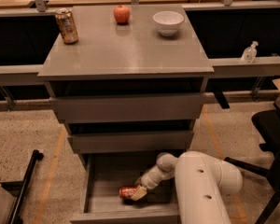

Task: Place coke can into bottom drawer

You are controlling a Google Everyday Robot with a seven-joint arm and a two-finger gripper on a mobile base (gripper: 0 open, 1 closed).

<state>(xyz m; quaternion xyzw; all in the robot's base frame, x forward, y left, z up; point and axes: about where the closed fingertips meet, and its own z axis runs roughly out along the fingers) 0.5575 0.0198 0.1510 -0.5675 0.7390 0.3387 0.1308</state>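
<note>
The bottom drawer is pulled open below the two shut grey drawers. The red coke can lies on its side on the drawer floor, a little left of the middle. My gripper reaches down into the drawer from the right on a white arm, and its tan fingers are at the can's right end. They have opened and do not hold the can.
On the cabinet top stand a brownish-gold can, a red apple and a white bowl. A black office chair stands at the right. A black bar lies on the floor at the left.
</note>
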